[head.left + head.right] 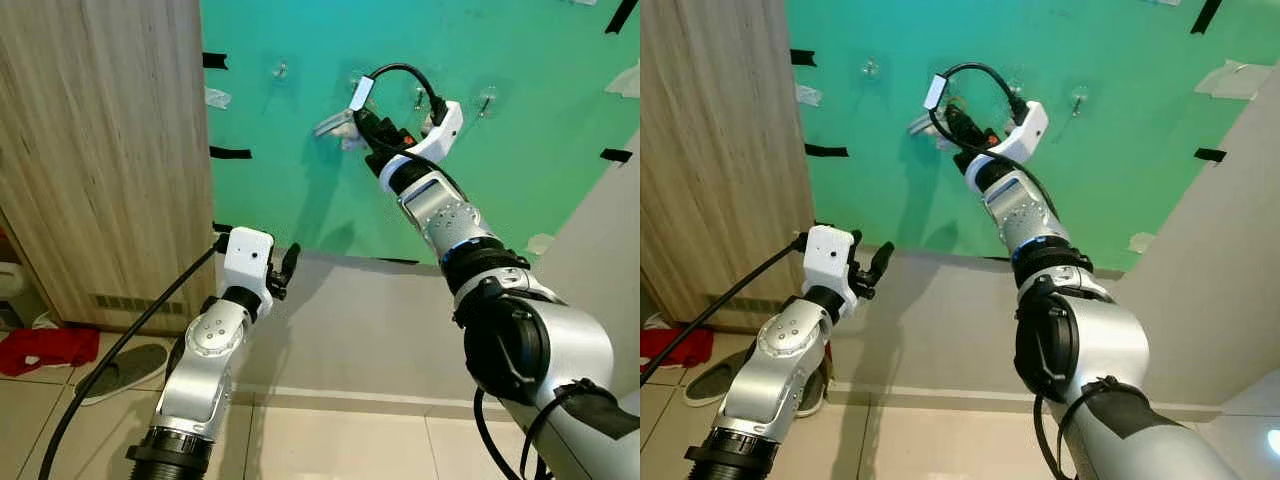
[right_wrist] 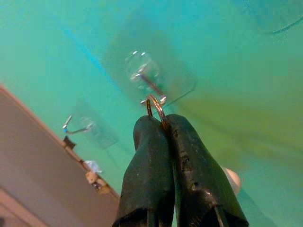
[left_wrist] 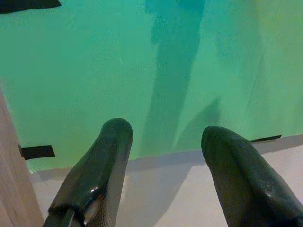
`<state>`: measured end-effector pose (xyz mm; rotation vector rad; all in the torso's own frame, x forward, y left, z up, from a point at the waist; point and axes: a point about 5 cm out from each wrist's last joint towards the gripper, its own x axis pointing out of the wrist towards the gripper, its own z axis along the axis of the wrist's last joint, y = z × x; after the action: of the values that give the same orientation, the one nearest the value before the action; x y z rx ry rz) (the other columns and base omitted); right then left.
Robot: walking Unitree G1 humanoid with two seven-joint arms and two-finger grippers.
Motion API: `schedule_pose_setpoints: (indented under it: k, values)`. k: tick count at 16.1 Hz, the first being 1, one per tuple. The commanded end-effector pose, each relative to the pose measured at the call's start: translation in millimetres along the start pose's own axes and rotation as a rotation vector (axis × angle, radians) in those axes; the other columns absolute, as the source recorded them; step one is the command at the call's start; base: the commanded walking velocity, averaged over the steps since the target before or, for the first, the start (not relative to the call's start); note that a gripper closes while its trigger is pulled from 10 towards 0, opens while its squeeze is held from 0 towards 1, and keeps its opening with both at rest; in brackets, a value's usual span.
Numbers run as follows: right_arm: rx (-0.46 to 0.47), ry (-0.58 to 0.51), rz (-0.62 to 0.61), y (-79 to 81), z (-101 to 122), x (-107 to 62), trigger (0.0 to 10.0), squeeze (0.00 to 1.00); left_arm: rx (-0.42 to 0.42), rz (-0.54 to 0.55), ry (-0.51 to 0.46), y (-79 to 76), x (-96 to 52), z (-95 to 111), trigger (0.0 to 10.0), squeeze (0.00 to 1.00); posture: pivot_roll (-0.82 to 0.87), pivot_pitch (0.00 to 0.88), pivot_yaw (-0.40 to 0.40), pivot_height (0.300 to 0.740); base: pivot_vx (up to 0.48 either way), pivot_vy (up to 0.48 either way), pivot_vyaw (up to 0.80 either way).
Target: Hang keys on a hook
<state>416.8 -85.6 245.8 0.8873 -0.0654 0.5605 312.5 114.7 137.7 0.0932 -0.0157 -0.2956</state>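
Right wrist view: right gripper (image 2: 163, 124) pinches a key ring (image 2: 155, 106) at a clear hook (image 2: 144, 75) on the green wall (image 1: 540, 90); left gripper (image 3: 163, 142) hangs spread, no writing legible.

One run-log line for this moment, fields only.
right gripper: shut on key ring, ring at clear wall hook on green wall | left gripper: open, idle, held low | hang: not confirmed

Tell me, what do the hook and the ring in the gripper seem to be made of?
Hook: apparently clear glossy plastic pad with a thin shiny metal prong; the green wall shows through it. Ring: likely metal wire, brassy glint, pinched in the right gripper.
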Motion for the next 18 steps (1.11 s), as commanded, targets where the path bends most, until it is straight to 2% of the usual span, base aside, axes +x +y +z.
schedule_pose_setpoints:
  k: [1, 3, 4, 5, 7, 11, 18]
  values:
    - [-0.042, -0.013, 0.046, 9.5, 11, 4.6, 0.0, 0.0, -0.013, -0.012, 0.002, -4.3, 1.2, 1, 10.0, 0.0, 0.11, 0.0, -0.163, 0.74, 0.0, 0.0, 0.0]
    - [-0.103, 0.002, 0.063, 11.8, 8, 5.4, 0.0, 0.0, -0.011, -0.014, 0.003, -4.7, 0.7, 1, 10.0, 0.0, 0.11, 0.0, -0.163, 0.74, 0.0, 0.0, 0.0]
    - [-0.185, 0.015, 0.086, 13.6, 5, 5.4, 0.0, 0.0, -0.003, -0.017, 0.001, -4.1, 0.9, 1, 10.0, 0.0, 0.12, 0.0, -0.166, 0.74, 0.0, 0.0, 0.0]
    - [-0.192, 0.023, 0.1, 14.6, 4, 5.5, 0.0, 0.0, -0.001, -0.014, -0.001, -2.2, 1.3, 2, 10.0, 0.0, 0.12, 0.0, -0.167, 0.74, 0.0, 0.0, 0.0]
    - [-0.171, 0.033, 0.116, 15.5, 3, 5.6, 0.0, 0.0, 0.002, -0.002, -0.004, 3.7, 2.4, 3, 10.0, 0.0, 0.12, 0.0, -0.167, 0.74, 0.0, 0.0, 0.0]
    - [-0.04, -0.008, 0.057, 10.8, 8, 5.5, 0.0, 0.0, 0.003, 0.0, -0.015, 3.9, 2.9, 6, 10.0, 0.0, 0.13, 0.0, -0.172, 0.74, 0.0, 0.0, 0.0]
    - [0.031, -0.045, 0.007, 12.8, 17, 8.8, 0.0, 0.0, -0.003, -0.005, -0.011, -0.5, -0.1, 5, 10.0, 0.0, 0.15, 0.0, -0.186, 0.74, 0.0, 0.0, 0.0]
